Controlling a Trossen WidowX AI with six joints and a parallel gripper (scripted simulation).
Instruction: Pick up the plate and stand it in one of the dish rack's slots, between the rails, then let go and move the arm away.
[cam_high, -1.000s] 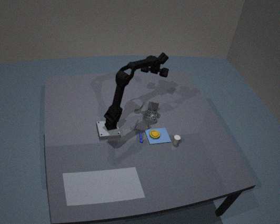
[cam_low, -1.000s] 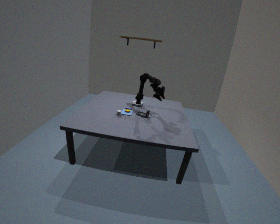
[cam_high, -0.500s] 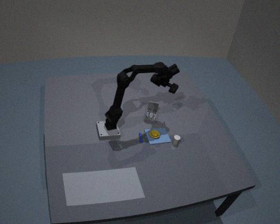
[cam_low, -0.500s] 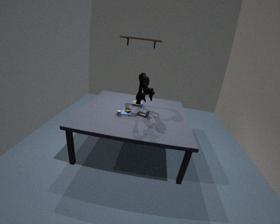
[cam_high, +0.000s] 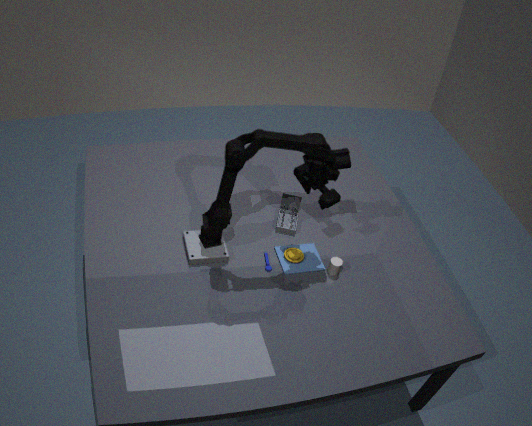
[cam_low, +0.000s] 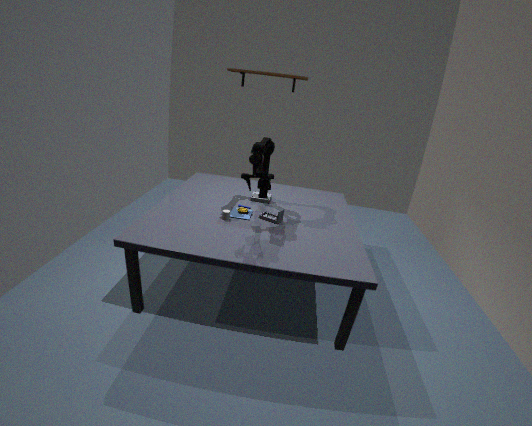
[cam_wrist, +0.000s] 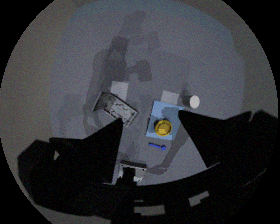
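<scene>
Above mid-desk I hold my jaws wide apart and empty over the dish rack (cam_high: 289, 215); the yellow plate (cam_high: 294, 255) lies flat on its blue mat (cam_high: 311, 265).

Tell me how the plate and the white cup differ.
The plate is yellow, while the cup is white. The plate lies flat and low; the cup stands upright and taller. The plate rests on the blue mat, the cup beside it on the table. Neither is touched by the open gripper.
</scene>
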